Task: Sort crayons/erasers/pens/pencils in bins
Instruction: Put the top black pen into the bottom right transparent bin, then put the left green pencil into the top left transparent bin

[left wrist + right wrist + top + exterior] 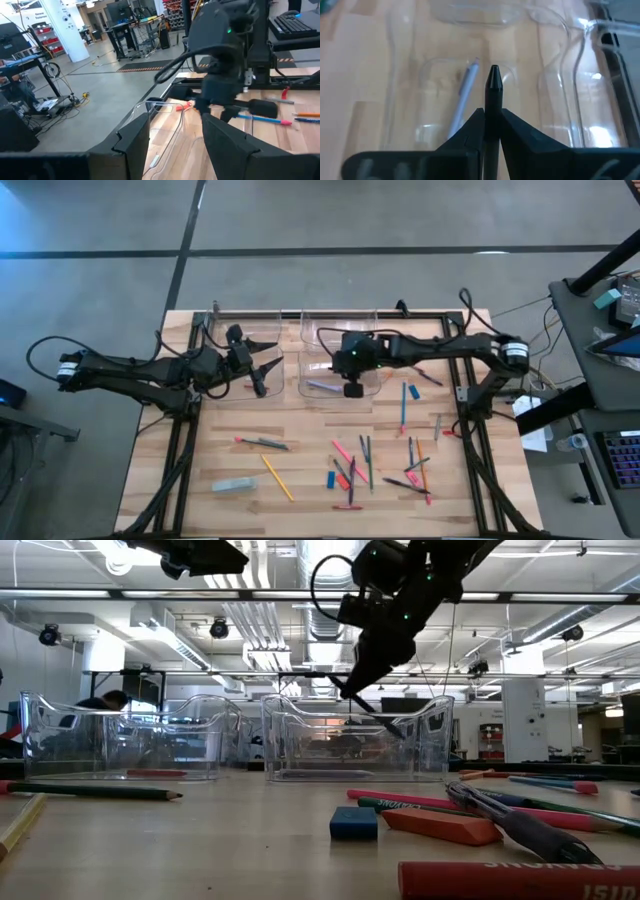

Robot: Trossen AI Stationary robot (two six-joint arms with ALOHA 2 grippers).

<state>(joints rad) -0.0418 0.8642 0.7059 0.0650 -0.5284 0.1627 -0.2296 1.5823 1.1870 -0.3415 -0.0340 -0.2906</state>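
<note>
Four clear bins stand in two rows of two at the table's far edge, the near two being the left bin (245, 360) and the right bin (340, 360). My right gripper (352, 387) hangs over the right bin, shut on a black pen (493, 95). A grey pen (464, 100) lies flat on that bin's floor. My left gripper (262, 370) hovers open and empty over the left bin (165, 130), where a short red stick (155, 773) lies. Pencils, crayons and erasers lie loose on the near half of the table (380, 465). My right gripper pinches the black pen's barrel (492, 117) between its two fingers, and the pen lies across them. Its pointed tip (493, 75) sticks out to one side. The fingers slant down from above, and the pen (385, 720) is lifted clear, slanting down into the right bin (355, 740).
Loose on the table are a dark pencil (262, 443), a yellow pencil (277, 477), a grey block (233, 484), a blue eraser (330, 478), a blue pencil (403, 405) and a dark pen (428, 377). A crayon (440, 827) and a blue eraser (353, 823) lie close to the low camera.
</note>
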